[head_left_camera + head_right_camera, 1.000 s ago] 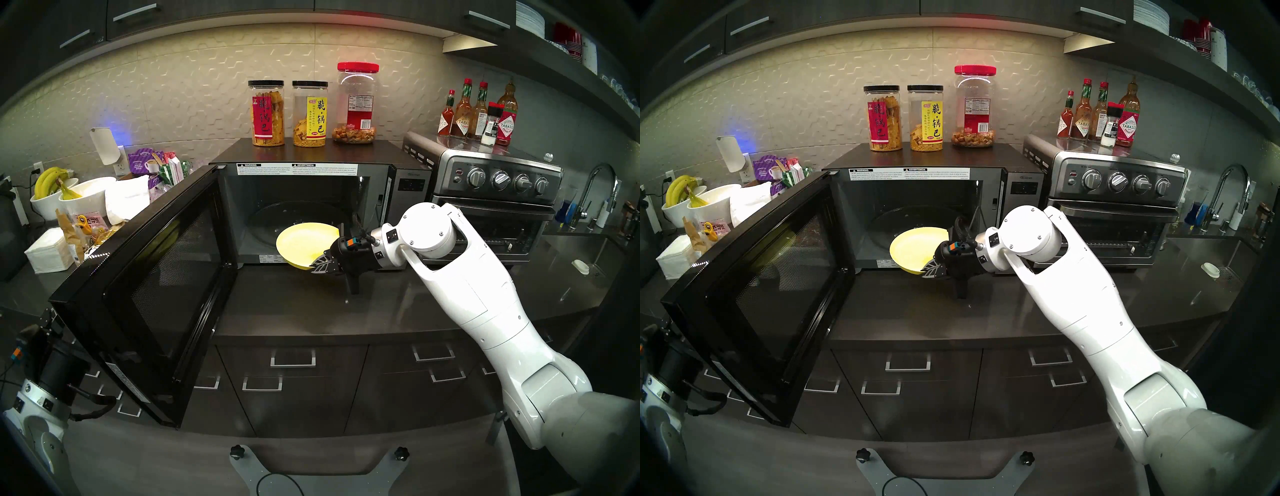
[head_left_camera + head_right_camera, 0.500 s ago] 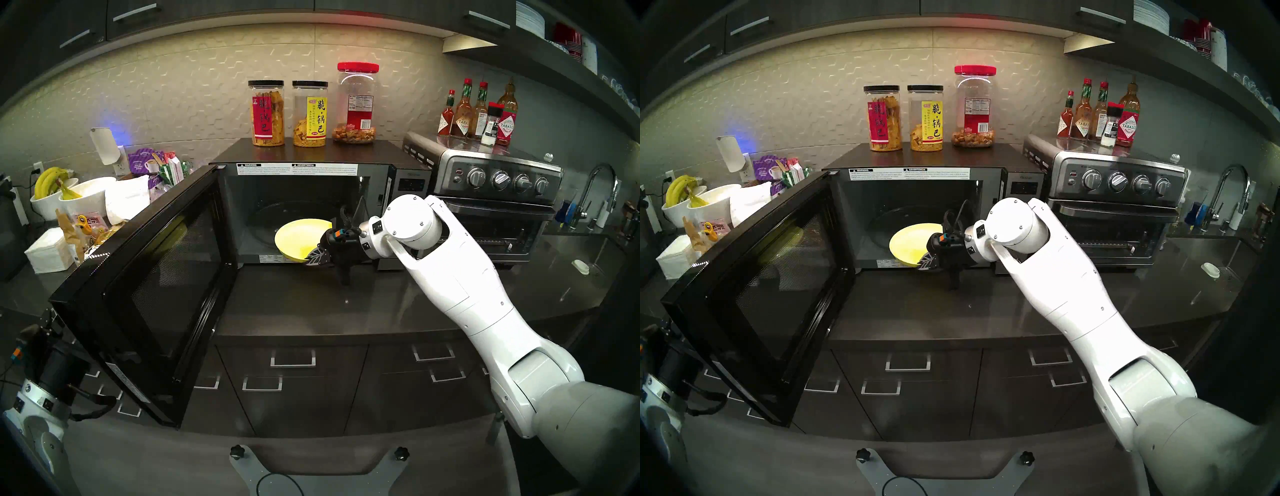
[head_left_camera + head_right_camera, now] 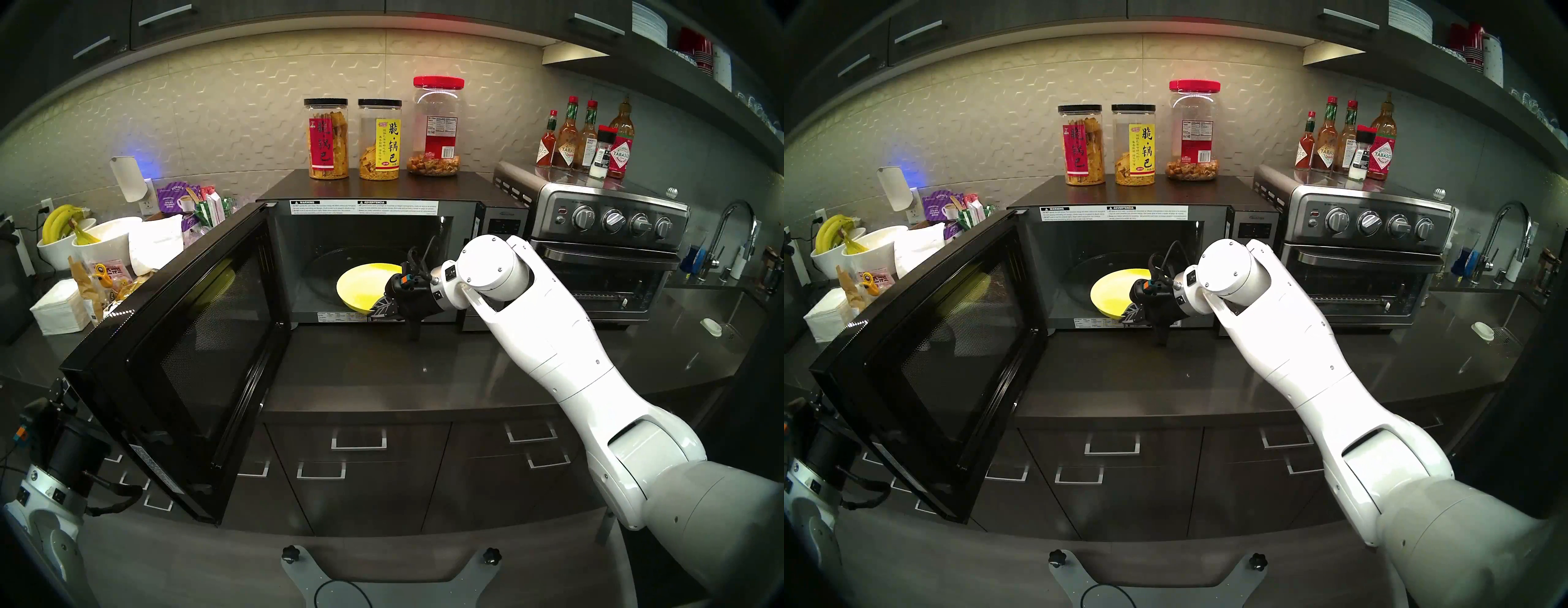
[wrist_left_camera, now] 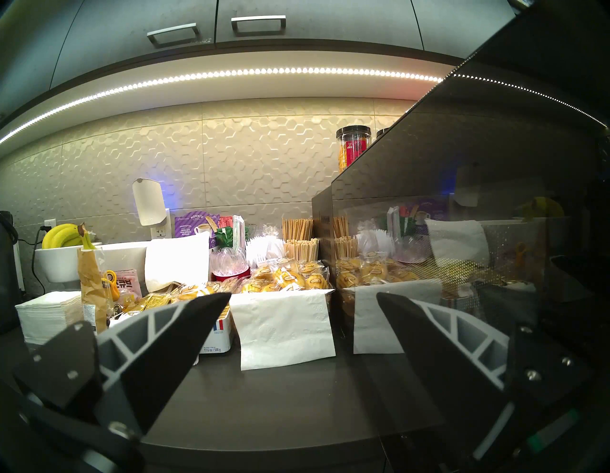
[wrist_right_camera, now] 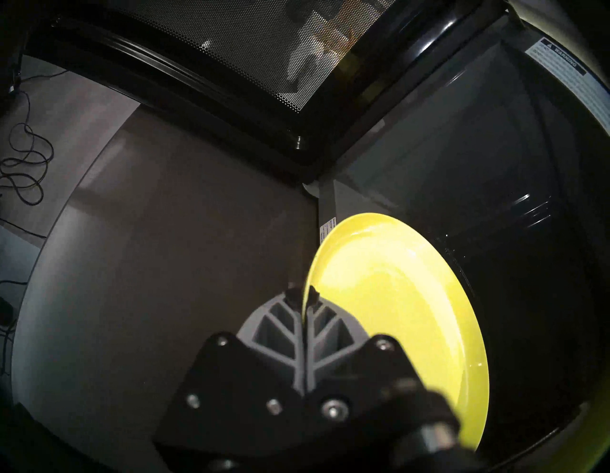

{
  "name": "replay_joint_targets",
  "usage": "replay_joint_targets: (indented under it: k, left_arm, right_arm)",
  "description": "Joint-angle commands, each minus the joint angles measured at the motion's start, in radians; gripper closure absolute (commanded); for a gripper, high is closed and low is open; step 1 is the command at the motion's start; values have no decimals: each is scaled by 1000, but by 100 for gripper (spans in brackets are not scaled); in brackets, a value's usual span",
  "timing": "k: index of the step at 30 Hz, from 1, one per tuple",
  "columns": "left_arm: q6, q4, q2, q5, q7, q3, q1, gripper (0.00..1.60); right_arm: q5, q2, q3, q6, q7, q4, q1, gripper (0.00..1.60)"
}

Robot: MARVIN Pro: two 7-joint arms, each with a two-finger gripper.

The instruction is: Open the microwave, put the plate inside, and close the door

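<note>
The black-and-grey microwave stands open, and its door is swung out to the left with the mesh inner side showing. My right gripper is shut on the near right rim of the yellow plate. It holds the plate tilted, partly inside the cavity above the front of the glass turntable. The right wrist view shows the fingers pinching the plate's edge. My left gripper is open and empty, low beside the door's glossy outer face; the head views hide it behind the door.
A steel toaster oven stands right of the microwave with sauce bottles on top. Three jars stand on the microwave. White bowls with bananas, napkins and snacks crowd the counter left of the door. A sink is at far right.
My right arm has pushed the plate back, deeper into the microwave cavity. The door and the left arm have not moved.
</note>
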Motion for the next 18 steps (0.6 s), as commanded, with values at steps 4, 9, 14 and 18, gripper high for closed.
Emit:
replay_joint_targets:
  k: [4, 9, 14, 18]
  left_arm:
    - [3, -19, 2, -2, 0, -2, -3, 0]
    - [4, -19, 1, -2, -1, -3, -4, 0]
    - [5, -19, -1, -1, -3, -3, -5, 0]
    - [6, -19, -2, 0, -4, -4, -6, 0]
  right_arm:
    - [-9, -42, 3, -12, -33, 12, 28, 160]
    - [-17, -47, 2, -15, -36, 13, 24, 160]
    - [-39, -67, -4, -5, -48, 50, 40, 160]
    - [-50, -85, -2, -3, -56, 91, 55, 160]
